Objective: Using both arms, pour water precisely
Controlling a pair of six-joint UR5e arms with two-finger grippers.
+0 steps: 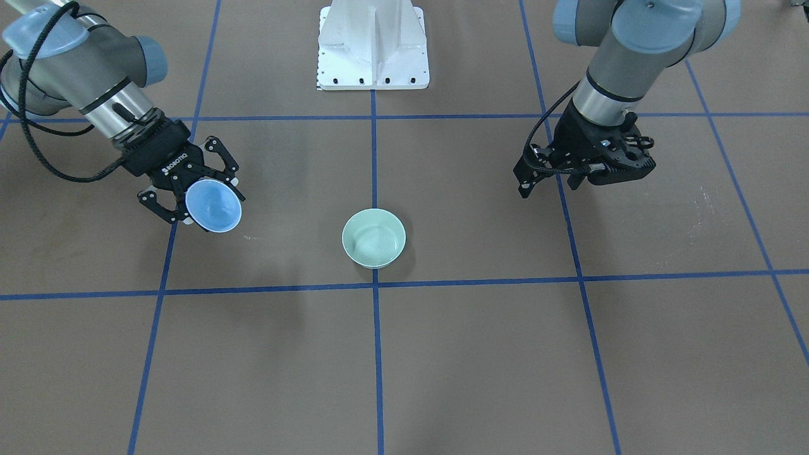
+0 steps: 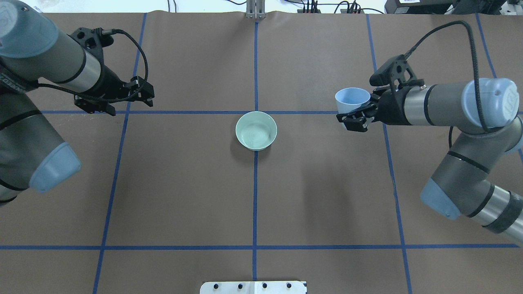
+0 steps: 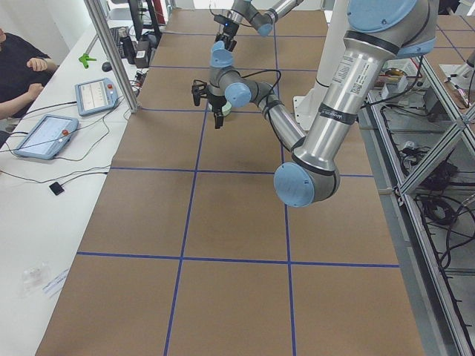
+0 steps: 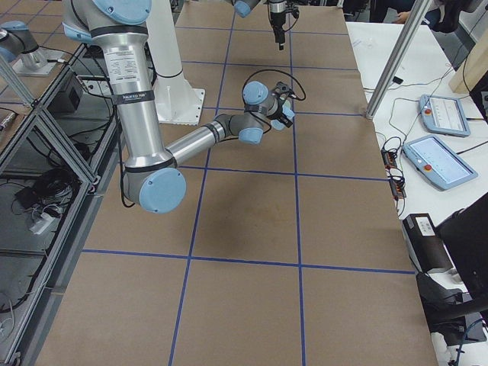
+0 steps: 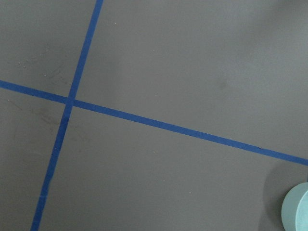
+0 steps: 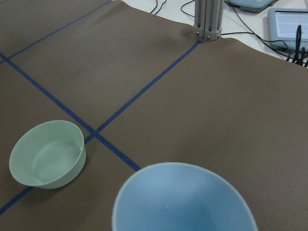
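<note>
The right gripper [image 1: 203,201] is clamped on the light blue cup [image 2: 351,98], well apart from the pale green bowl [image 2: 242,122] that sits on the centre tape line [image 2: 255,196]. The pour should go best if the cup travels level until its lip is over the bowl, then tips slowly. Whether the cup holds water is hard to make out, but the left gripper [image 2: 144,94] is plainly open.
</note>
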